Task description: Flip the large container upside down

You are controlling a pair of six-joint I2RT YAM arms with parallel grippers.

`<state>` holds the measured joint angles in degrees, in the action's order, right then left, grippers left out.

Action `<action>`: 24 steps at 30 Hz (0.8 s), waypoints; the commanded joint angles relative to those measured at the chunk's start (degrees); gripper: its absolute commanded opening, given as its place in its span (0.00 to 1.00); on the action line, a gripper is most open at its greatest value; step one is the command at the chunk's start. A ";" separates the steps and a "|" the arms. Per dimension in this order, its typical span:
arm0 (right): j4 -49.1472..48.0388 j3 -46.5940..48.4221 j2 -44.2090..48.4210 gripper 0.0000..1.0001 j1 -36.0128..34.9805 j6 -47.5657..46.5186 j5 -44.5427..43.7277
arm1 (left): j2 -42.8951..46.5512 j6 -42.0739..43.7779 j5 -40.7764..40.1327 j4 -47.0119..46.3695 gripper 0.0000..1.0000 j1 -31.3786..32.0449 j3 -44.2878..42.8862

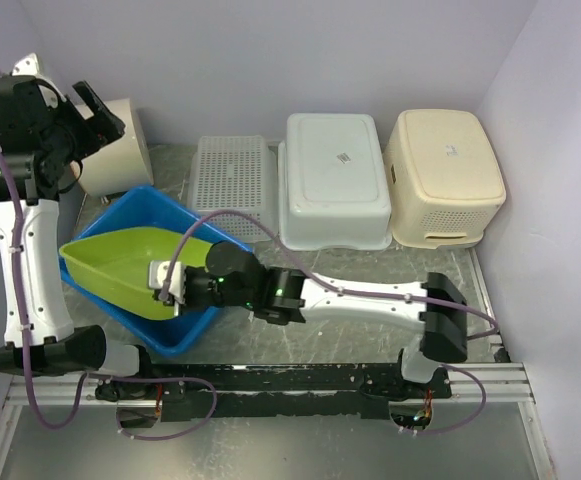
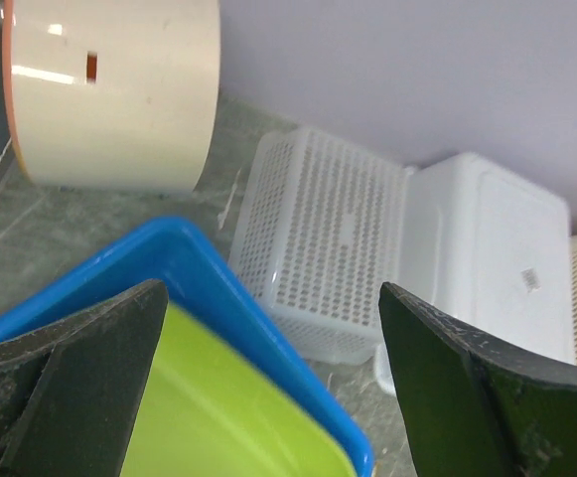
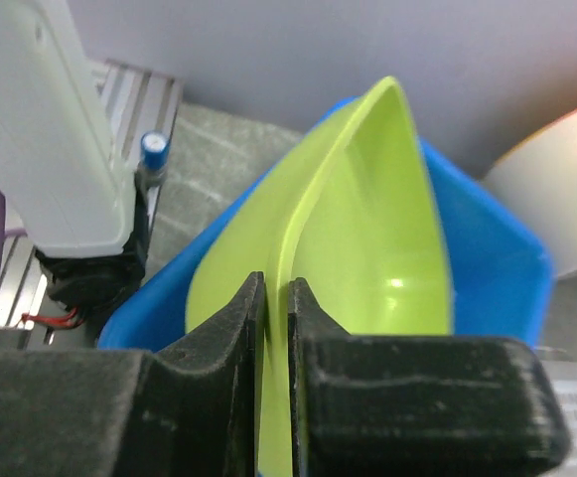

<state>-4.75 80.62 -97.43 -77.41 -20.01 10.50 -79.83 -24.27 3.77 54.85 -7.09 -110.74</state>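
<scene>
Parts of the blue tub (image 1: 192,330) sit hidden under the green container (image 1: 120,262) nested in it at the left of the table (image 1: 370,265). The right gripper (image 1: 166,284) reaches across low, with its jaws pinched on the green container's near rim. The left gripper (image 1: 75,105) hangs raised behind the tub, jaws spread wide and holding nothing.

The inner tub (image 1: 120,262) lies in the large container (image 1: 145,212), the perforated basket (image 1: 232,185) behind it.
</scene>
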 commanded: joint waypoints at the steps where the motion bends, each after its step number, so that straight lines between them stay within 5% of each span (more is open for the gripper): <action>1: -4.96 0.31 8.58 0.00 -0.08 -0.06 -3.73 | 0.59 -1.96 2.53 -2.28 1.00 -0.47 -6.58; 15: -1.11 -4.76 26.34 0.00 0.62 4.85 -12.84 | 5.48 -4.57 0.40 -10.70 0.99 -0.51 -8.92; 24: 11.40 -12.55 41.23 0.00 6.02 18.20 -23.30 | 5.67 -0.21 8.98 -15.44 1.00 -0.52 1.25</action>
<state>1.45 71.37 -62.33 -73.69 -9.87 -5.98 -73.14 -27.57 7.55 42.52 -7.09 -114.43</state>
